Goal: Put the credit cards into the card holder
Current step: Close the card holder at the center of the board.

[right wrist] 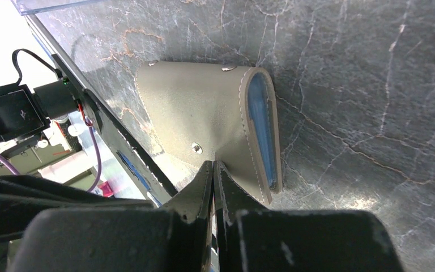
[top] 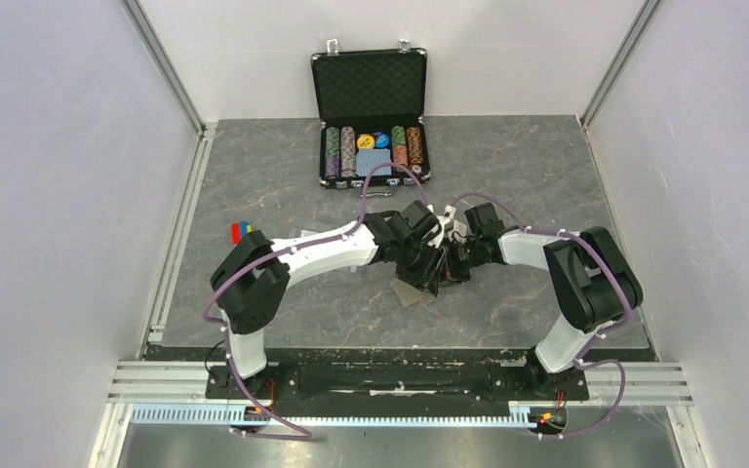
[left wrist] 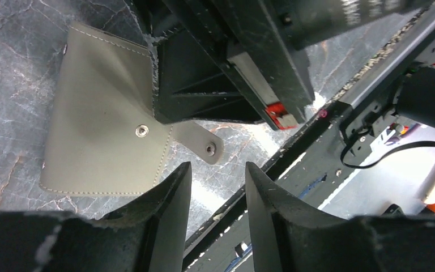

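The card holder [right wrist: 198,107] lies on the worktop [right wrist: 374,85] at the centre of the right wrist view, its blue lining [right wrist: 259,124] showing. The right end effector [right wrist: 213,173] is clenched on its lower edge. The left end effector [left wrist: 218,187] is released, at lower centre just below the tab [left wrist: 201,141].

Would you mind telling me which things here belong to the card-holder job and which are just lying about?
For the job: card holder; left gripper, open; right gripper, shut on the holder's edge. The credit cards are not clearly visible.
Lying about: poker-chip case; clear plastic piece; small red and blue item.
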Motion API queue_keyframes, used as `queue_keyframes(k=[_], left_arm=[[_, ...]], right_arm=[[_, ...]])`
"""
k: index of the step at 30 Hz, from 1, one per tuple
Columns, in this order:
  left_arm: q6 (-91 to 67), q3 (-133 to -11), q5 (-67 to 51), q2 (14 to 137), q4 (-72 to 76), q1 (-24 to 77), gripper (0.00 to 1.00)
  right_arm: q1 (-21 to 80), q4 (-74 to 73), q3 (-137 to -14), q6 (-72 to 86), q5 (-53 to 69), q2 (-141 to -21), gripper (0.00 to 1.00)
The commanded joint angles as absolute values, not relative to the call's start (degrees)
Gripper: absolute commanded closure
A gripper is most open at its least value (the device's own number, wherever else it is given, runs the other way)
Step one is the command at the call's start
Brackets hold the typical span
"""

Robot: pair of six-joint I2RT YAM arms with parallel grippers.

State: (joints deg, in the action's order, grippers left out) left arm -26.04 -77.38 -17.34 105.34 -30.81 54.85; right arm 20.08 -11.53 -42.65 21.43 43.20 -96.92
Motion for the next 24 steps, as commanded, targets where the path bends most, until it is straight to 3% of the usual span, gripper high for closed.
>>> queue_keyframes(k=[1, 9, 19, 24], left_arm=[[-20.96, -80.08, -15.99, 107.72, -32.15, 56.04, 0.54], [-20.91, -79.60, -14.02, 109.79, -31.76, 57.55, 0.62], [-21.18, -79.90, -10.64, 110.69, -32.42, 57.63, 0.96], [-21.22, -79.74, -9.26, 108.91, -32.72, 57.61, 0.98]], right_arm=[[20.40, -13.14, -41.23, 19.43, 37.62, -99.32, 0.98], [20.30, -12.31, -41.13, 20.37, 37.97, -99.46, 0.98], [20.24, -12.23, -41.00, 20.17, 38.41, -99.36, 0.99], [20.21, -12.23, -40.78, 19.72, 38.19, -99.15, 0.99]])
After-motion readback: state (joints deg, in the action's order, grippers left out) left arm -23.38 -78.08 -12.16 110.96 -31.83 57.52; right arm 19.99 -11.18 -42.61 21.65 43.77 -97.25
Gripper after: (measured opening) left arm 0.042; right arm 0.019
